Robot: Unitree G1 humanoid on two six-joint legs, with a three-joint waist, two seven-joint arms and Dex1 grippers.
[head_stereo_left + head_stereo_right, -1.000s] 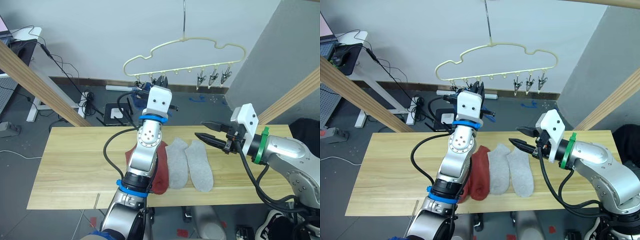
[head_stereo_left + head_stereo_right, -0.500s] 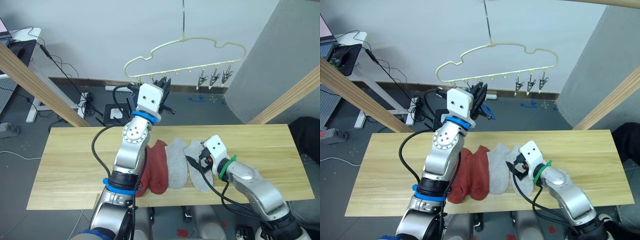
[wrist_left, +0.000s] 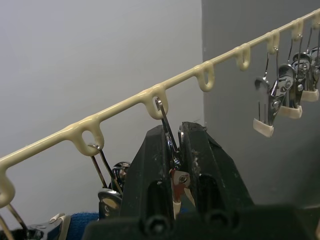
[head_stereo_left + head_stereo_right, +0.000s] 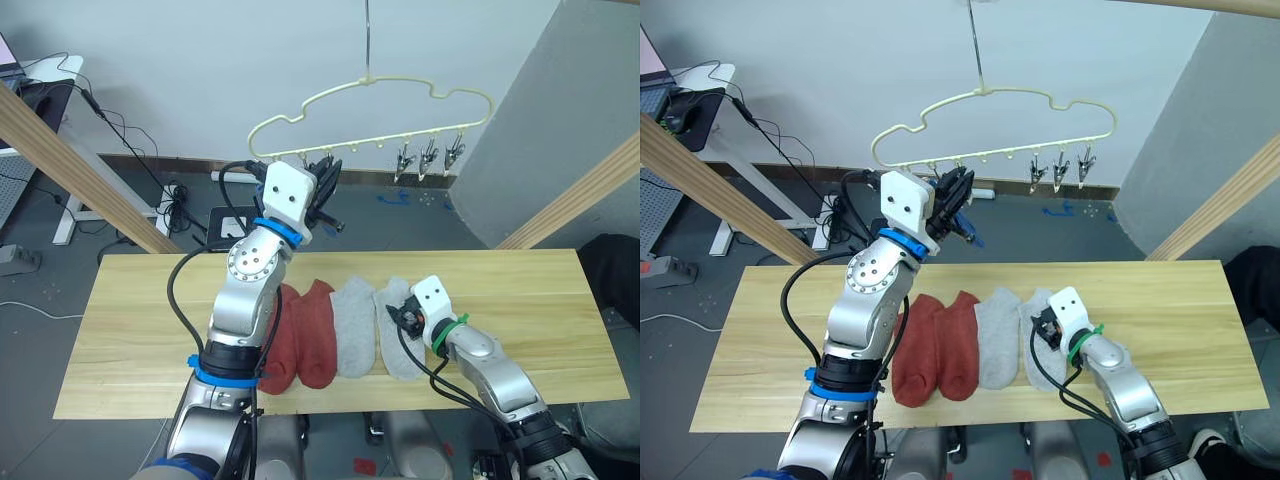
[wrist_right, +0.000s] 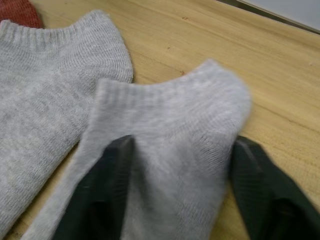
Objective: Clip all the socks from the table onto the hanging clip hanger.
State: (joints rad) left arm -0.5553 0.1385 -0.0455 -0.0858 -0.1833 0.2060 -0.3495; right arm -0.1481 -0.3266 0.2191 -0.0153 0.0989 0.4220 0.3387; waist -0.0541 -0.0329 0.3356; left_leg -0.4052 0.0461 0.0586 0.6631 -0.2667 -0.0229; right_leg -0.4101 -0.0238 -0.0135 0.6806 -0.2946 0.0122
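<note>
4 socks are laid in a row at the centre of the table (image 4: pixel 140 330): 2 rust red socks (image 4: pixel 300 335) and 2 grey. The right gripper (image 5: pixel 172 192) is spread open astride the cuff of the right-hand grey sock (image 5: pixel 170 145). The left gripper (image 3: pixel 172 150) is pinched shut on a metal clip (image 3: pixel 167 131) of the clip hanger (image 4: pixel 370 90). The sock is judged light, soft and limp; the ribbed cuff is best pinched.
</note>
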